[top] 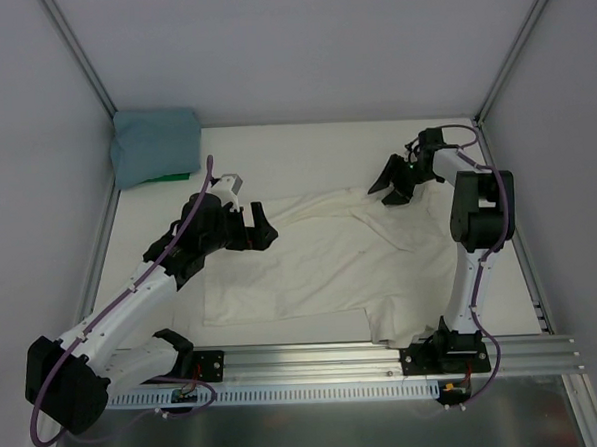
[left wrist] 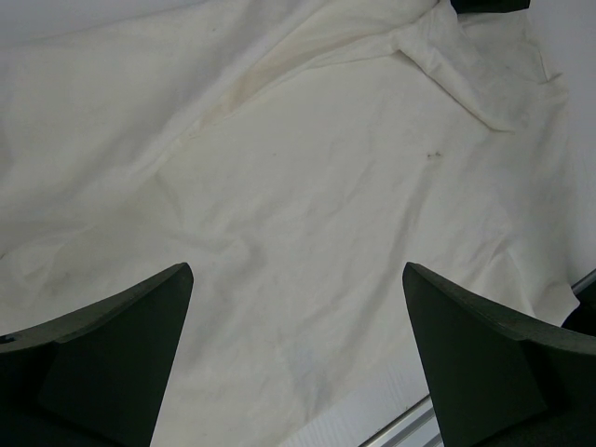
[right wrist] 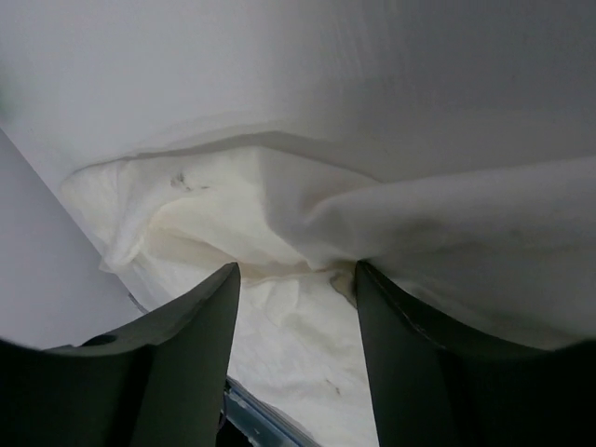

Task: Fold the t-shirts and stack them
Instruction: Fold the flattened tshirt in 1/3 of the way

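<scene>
Right tool (top: pixel 387 193), half-shut astride the far edge of the cream tee (top: pixel 321 267) spread on the counter (top: pixel 305 153) — gripping or not, I can't tell — seems poised to fold it; left tool (top: pixel 263 225) gapes empty.

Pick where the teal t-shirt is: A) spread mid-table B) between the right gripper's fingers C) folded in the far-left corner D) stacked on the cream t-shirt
C: the teal t-shirt lies folded in the far-left corner, apart from the cream t-shirt spread mid-table.
</scene>
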`<state>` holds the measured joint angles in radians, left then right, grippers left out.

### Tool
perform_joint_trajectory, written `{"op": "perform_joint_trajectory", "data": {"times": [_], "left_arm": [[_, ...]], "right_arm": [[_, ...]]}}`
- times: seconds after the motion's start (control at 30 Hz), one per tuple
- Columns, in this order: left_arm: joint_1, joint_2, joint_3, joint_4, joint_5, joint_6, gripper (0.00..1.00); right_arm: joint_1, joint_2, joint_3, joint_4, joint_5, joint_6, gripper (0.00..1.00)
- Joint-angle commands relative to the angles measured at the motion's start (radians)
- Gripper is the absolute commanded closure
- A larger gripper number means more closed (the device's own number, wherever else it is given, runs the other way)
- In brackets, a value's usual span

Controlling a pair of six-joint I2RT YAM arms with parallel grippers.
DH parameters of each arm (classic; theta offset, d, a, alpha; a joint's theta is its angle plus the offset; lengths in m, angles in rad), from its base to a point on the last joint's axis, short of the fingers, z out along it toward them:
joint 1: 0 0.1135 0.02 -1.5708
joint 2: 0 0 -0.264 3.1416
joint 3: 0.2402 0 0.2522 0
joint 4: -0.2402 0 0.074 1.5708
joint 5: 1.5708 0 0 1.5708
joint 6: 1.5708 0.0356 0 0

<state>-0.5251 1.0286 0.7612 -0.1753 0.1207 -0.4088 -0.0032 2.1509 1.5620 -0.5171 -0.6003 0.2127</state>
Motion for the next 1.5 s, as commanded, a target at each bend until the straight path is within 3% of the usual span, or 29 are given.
{"op": "perform_joint_trajectory", "data": {"times": [0.0, 0.17, 0.33, 0.7, 1.13, 1.47], "left_arm": [[-0.012, 0.002, 0.009, 0.011, -0.016, 0.005, 0.01], [-0.012, -0.009, 0.0, 0.011, -0.019, -0.001, 0.01], [-0.013, -0.018, -0.01, 0.008, -0.023, -0.007, 0.01], [-0.012, -0.024, -0.017, 0.011, -0.021, -0.015, 0.01], [-0.013, -0.024, -0.011, 0.03, -0.004, -0.03, 0.01], [-0.012, -0.053, -0.022, 0.022, -0.001, -0.038, 0.01]], "right_arm": [[0.002, -0.002, -0.013, -0.035, -0.042, -0.016, 0.45], [0.002, -0.013, -0.042, -0.057, -0.05, -0.035, 0.81], [0.002, -0.045, -0.069, -0.063, -0.039, -0.036, 1.0], [0.002, -0.216, -0.166, -0.069, -0.058, -0.045, 1.0], [0.032, -0.482, -0.445, -0.092, -0.087, -0.091, 1.0], [0.06, -0.592, -0.576, -0.086, -0.076, -0.104, 0.98]]}}
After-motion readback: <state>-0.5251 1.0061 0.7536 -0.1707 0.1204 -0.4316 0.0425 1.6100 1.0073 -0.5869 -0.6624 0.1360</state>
